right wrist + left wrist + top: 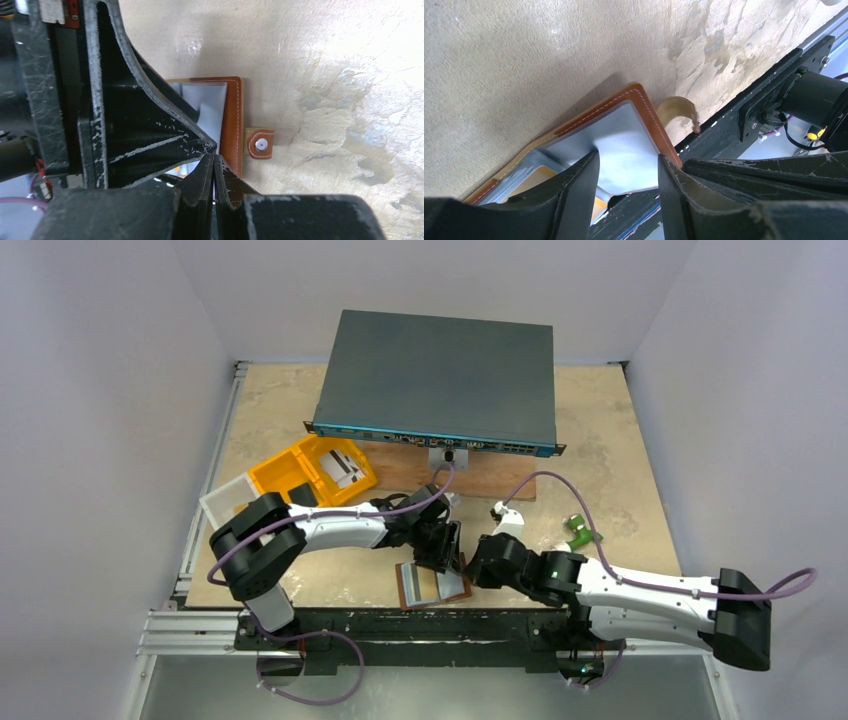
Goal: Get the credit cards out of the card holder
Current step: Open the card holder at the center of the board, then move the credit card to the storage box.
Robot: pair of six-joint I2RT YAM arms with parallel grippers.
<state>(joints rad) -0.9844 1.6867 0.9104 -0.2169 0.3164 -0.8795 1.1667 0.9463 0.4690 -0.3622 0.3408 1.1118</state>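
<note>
The brown leather card holder lies open on the table near the front edge. Its stitched edge and strap tab show in the wrist views. My left gripper stands over it, open, its fingers on either side of a pale grey-blue pocket. An orange-yellow card shows inside a pocket further left. My right gripper is shut, tips at the holder's brown edge; I cannot tell if anything thin is pinched. White-grey credit cards lie in the yellow tray.
A dark grey network switch sits on a wooden board at the back. The yellow tray and a clear box stand at the left. A green object lies at the right. The black front rail runs just in front of the holder.
</note>
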